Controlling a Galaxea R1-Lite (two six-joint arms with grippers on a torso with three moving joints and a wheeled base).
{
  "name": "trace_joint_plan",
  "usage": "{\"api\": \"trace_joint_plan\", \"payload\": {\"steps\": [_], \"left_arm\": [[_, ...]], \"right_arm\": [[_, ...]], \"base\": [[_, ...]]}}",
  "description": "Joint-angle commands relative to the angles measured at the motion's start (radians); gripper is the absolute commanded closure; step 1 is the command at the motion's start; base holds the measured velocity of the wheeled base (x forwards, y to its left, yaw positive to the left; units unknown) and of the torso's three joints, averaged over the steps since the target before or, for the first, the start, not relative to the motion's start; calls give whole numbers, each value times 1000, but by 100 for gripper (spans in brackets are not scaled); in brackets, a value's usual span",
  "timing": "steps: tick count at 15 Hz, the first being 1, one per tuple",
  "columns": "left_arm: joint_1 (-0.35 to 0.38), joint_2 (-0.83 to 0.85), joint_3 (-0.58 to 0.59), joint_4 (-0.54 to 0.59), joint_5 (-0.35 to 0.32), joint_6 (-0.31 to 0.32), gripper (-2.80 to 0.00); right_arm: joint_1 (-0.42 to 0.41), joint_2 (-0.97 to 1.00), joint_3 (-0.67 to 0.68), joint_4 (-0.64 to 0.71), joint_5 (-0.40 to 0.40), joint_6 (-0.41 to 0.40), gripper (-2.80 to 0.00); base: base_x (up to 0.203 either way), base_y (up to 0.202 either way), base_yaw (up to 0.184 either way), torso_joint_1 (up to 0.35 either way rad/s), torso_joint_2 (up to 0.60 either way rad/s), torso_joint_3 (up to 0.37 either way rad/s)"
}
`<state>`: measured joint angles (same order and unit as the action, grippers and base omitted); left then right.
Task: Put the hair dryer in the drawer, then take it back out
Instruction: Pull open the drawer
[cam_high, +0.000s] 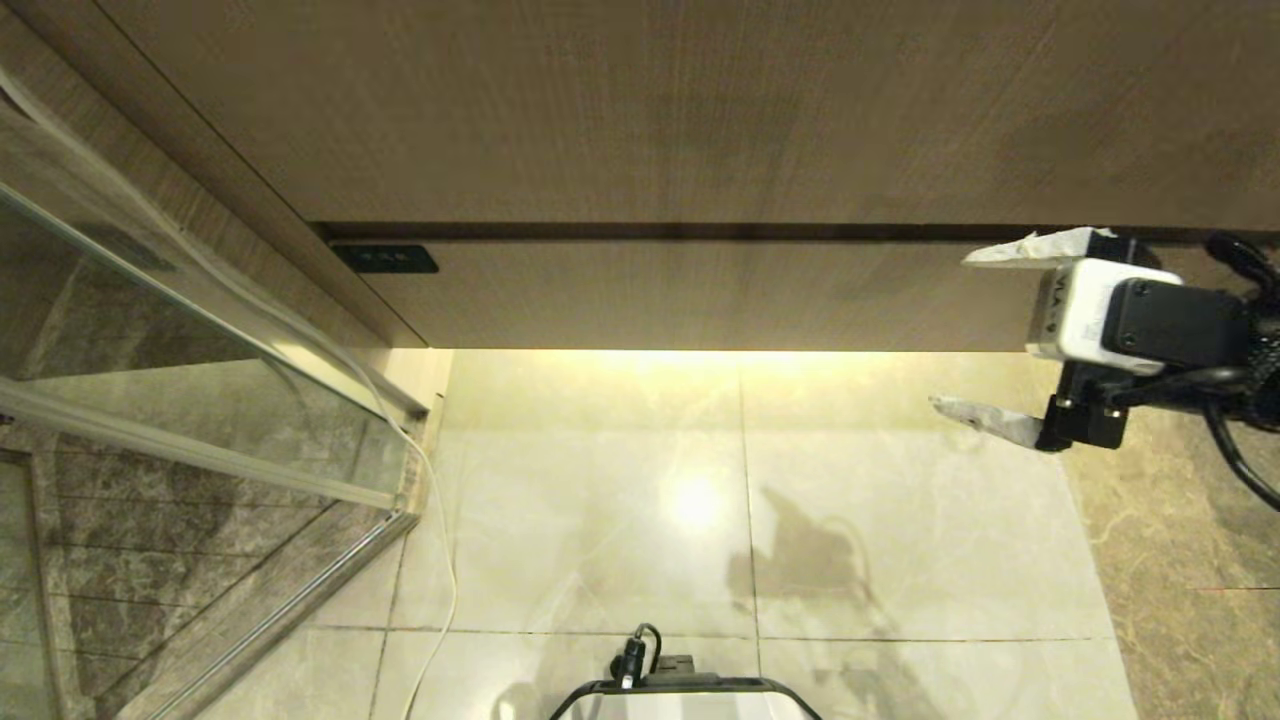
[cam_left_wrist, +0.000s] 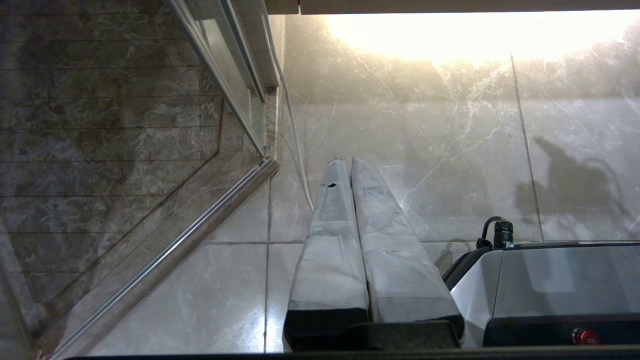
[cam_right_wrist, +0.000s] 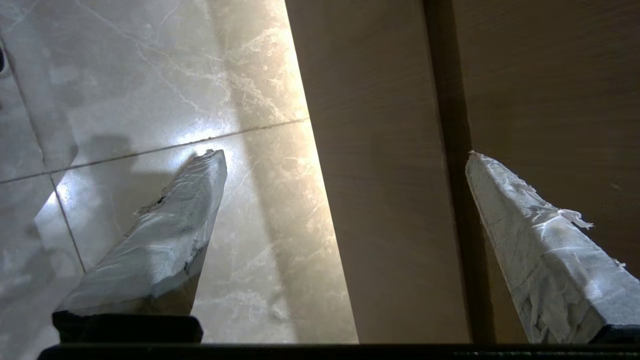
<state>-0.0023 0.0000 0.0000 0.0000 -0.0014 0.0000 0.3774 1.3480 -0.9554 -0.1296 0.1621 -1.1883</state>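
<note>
Right gripper (cam_high: 955, 332) open, drawer (cam_high: 700, 295) dark label (cam_high: 385, 259) unreadable

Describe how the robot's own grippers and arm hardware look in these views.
The right gripper has two long tapering fingers wrapped in pale grey, frayed tape, set on black mounts. Behind them sits a white block with a black housing and black cables. The left gripper has the same grey-wrapped fingers, one with a small dark tear, on a black base.
</note>
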Motion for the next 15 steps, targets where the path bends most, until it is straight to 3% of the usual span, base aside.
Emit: {"api": "trace_joint_plan", "payload": {"steps": [1,5,9,15], "left_arm": [[-1,0,2,0,0,0,0],[-1,0,0,0,0,0,0],[-1,0,2,0,0,0,0],[-1,0,0,0,0,0,0]], "right_arm": [[0,102,4,-62,6,-7,-280],[-32,213,-23,-209,30,-11,-280],[-115,281,-78,-219,54,-42,-280],[-152,381,-188,-223,90,-50,-280]], "base": [[0,0,0,0,0,0],[0,0,0,0,0,0],[0,0,0,0,0,0],[0,0,0,0,0,0]]}}
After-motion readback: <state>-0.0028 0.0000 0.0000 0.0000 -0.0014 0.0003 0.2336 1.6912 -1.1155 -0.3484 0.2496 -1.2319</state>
